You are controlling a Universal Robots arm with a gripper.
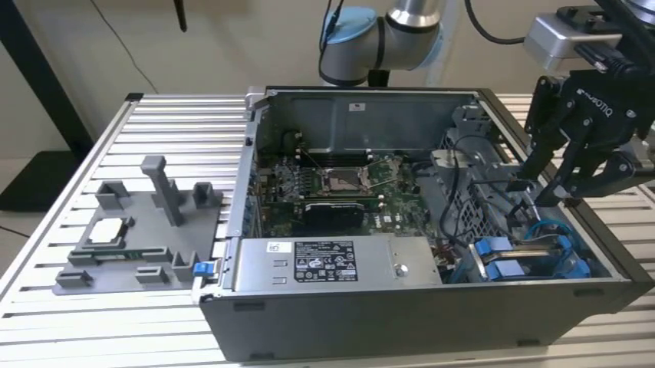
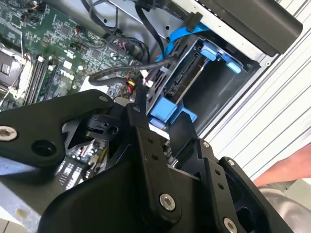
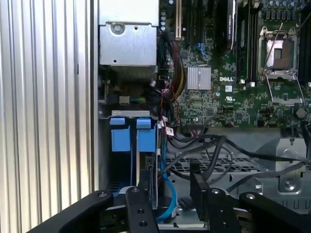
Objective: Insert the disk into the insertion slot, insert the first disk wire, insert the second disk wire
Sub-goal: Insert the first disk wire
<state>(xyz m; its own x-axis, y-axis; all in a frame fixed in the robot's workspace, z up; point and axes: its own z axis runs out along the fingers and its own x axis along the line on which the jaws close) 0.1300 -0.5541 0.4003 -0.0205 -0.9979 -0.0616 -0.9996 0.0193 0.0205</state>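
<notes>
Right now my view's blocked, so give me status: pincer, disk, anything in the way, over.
Pincer open, low over the bay. Disk sits in the bay. Loose black wires right beside it, close to the pincer.

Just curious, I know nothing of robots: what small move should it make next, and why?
Probably ease the tool down slightly toward the black wire: the disk already sits in its bay, the tool hangs open above it, and the wire's end lies beside the disk.

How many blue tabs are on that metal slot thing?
2: one blue tab and another beside it, at the insertion slot's end in the first wrist view. The gripper may hide more.
</notes>
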